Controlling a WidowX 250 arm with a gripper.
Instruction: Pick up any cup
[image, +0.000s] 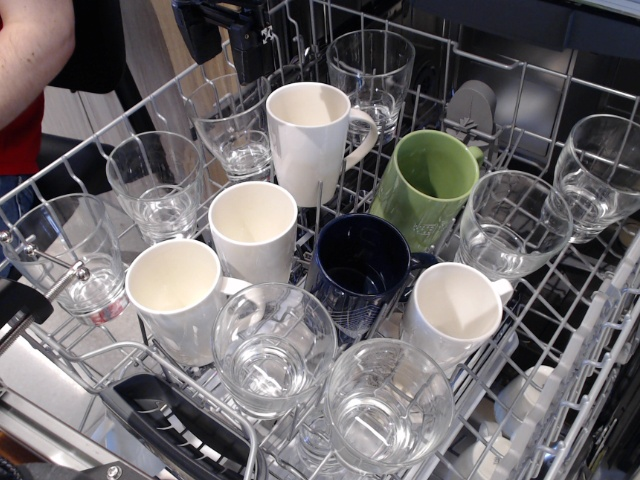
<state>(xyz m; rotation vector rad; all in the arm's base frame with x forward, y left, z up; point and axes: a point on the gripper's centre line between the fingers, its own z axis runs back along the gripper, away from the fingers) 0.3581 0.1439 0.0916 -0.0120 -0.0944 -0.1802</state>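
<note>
The cup (253, 228) is off-white and straight-sided with no handle showing. It stands upright in the middle-left of the wire dishwasher rack (150, 95), between clear tumblers and other mugs. My gripper (232, 38) is a black block at the top edge, above and behind the cup, over a tumbler (235, 125) at the rack's back. It is apart from the cup and holds nothing that I can see. Its fingers are open.
A taller white mug with a handle (315, 140), a green mug (428, 185), a dark blue mug (358, 265) and two more white mugs (175, 292) (455, 312) crowd the cup. Several clear glasses (272, 360) ring them. A person's arm (30, 45) is at the top left.
</note>
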